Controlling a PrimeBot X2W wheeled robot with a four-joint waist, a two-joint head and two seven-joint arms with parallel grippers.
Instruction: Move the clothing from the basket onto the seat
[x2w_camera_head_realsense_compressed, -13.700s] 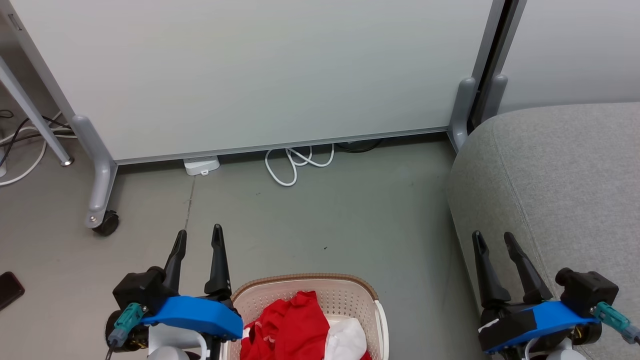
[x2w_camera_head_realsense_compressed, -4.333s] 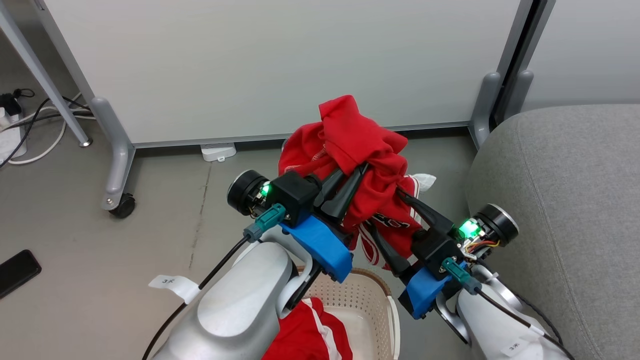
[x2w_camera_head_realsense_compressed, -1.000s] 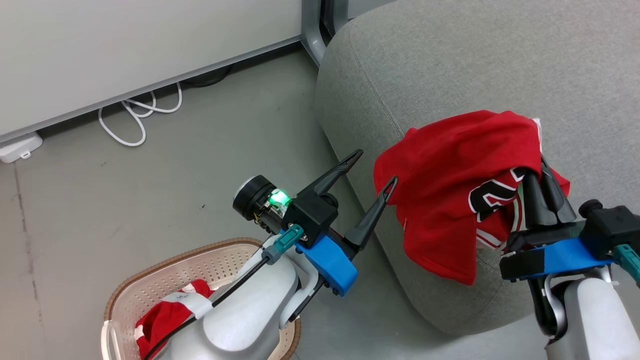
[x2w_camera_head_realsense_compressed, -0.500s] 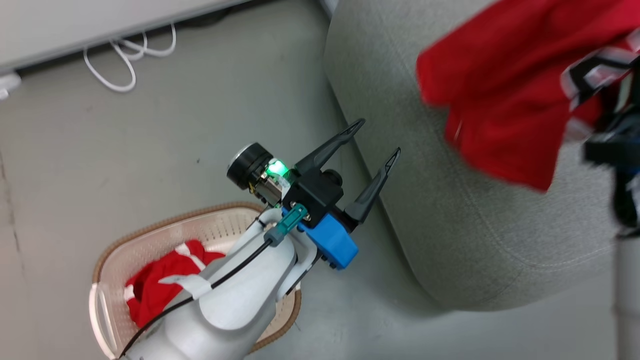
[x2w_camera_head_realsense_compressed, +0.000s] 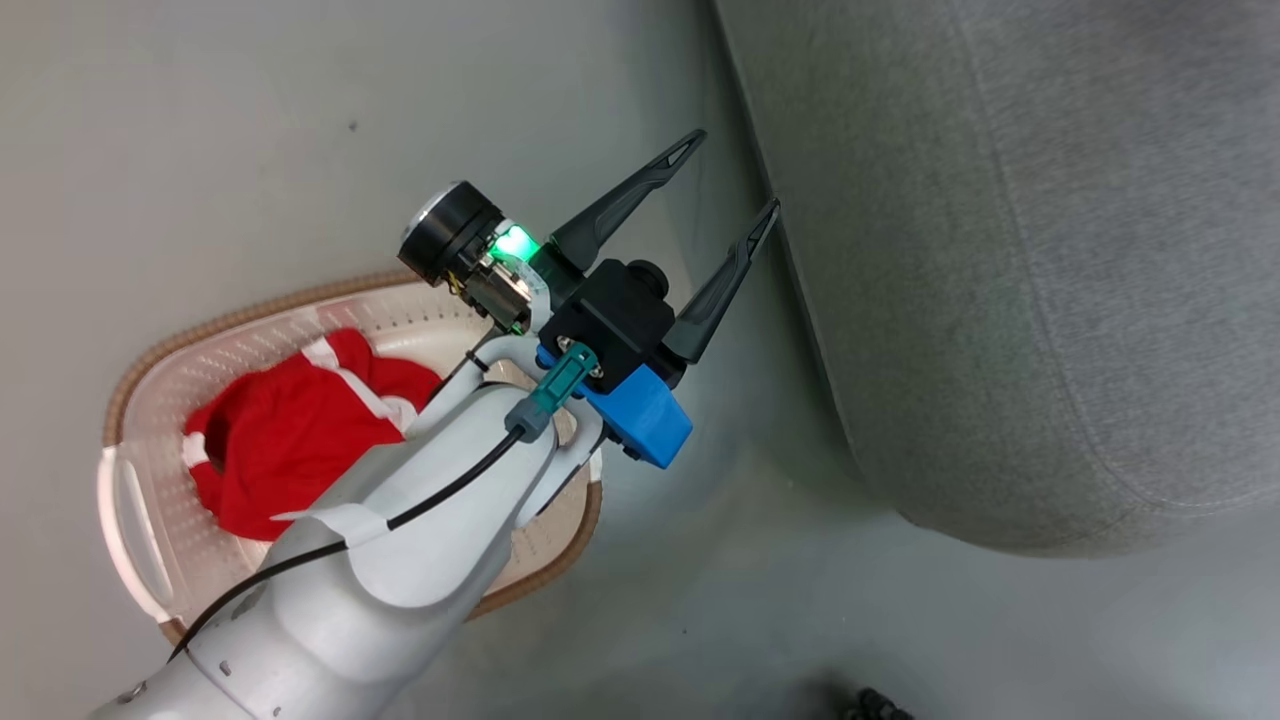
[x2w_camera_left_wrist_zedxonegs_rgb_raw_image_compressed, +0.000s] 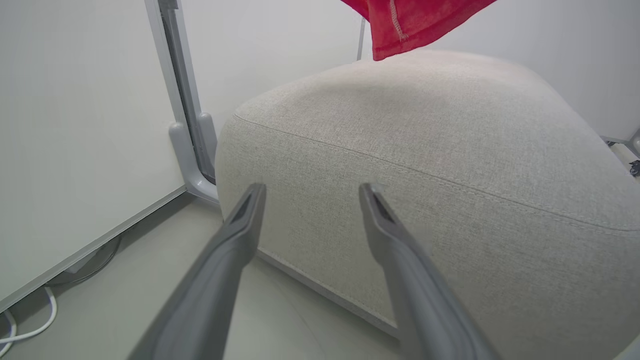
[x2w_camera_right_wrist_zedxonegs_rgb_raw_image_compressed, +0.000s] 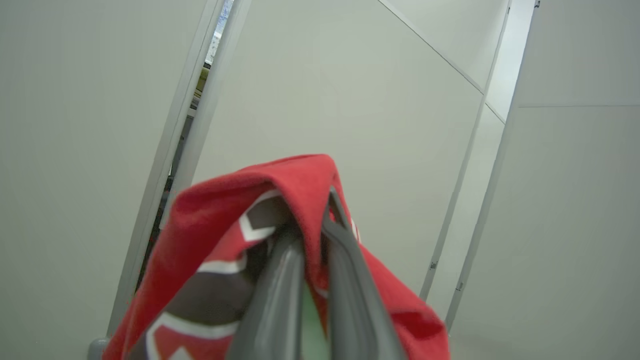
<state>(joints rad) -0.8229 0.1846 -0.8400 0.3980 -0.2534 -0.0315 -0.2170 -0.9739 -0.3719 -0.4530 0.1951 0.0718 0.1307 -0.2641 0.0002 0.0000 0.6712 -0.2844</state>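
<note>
The cream basket (x2w_camera_head_realsense_compressed: 135, 520) sits on the floor at the left of the head view, with a red garment with white stripes (x2w_camera_head_realsense_compressed: 280, 440) lying in it. My left gripper (x2w_camera_head_realsense_compressed: 730, 178) hangs open and empty above the gap between basket and grey seat (x2w_camera_head_realsense_compressed: 1000, 250). In the left wrist view its spread fingers (x2w_camera_left_wrist_zedxonegs_rgb_raw_image_compressed: 250, 210) point at the seat's side (x2w_camera_left_wrist_zedxonegs_rgb_raw_image_compressed: 425, 150), and an edge of red clothing (x2w_camera_left_wrist_zedxonegs_rgb_raw_image_compressed: 405, 20) hangs above the cushion. My right gripper (x2w_camera_right_wrist_zedxonegs_rgb_raw_image_compressed: 312, 220) is shut on a red jersey (x2w_camera_right_wrist_zedxonegs_rgb_raw_image_compressed: 225, 210) with black-and-white trim, held up in the air.
White partition panels stand behind the seat, with a grey panel foot (x2w_camera_left_wrist_zedxonegs_rgb_raw_image_compressed: 187, 150) beside its corner. A white cable (x2w_camera_left_wrist_zedxonegs_rgb_raw_image_compressed: 30, 330) lies on the floor under the panel. A small dark object (x2w_camera_head_realsense_compressed: 870, 705) is at the bottom edge of the floor.
The head camera has swung down and round, so the seat now stands at the right and the basket at the left. The red jersey and right gripper have left the head view. Left gripper stays open.
</note>
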